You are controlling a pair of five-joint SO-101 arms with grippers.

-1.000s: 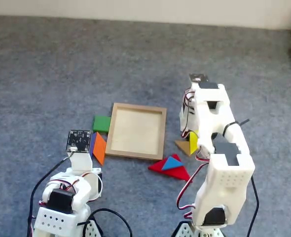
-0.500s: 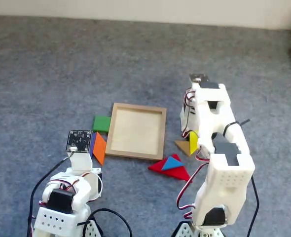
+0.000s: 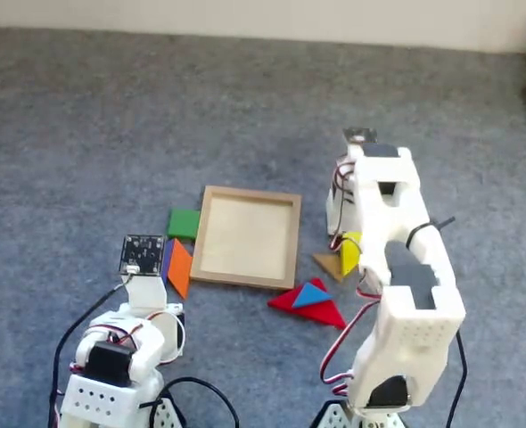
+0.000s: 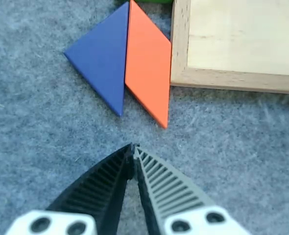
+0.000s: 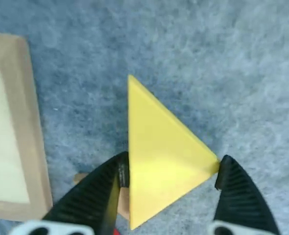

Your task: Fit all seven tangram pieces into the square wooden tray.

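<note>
High view: square wooden tray on grey carpet, plain board inside; green square, red triangle, light blue triangle outside. Left wrist view: left gripper pinched closed near dark blue triangle, orange parallelogram. Right wrist view: right gripper clamping yellow triangle beside tray.

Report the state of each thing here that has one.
square wooden tray, empty, flat on the carpet.
yellow triangle piece, clamped in the right gripper.
left gripper, shut, holding nothing.
orange parallelogram piece, flat, edge against the dark blue triangle piece.
light blue triangle piece, lying atop the red triangle piece.
green square piece, flat beside the tray.
</note>
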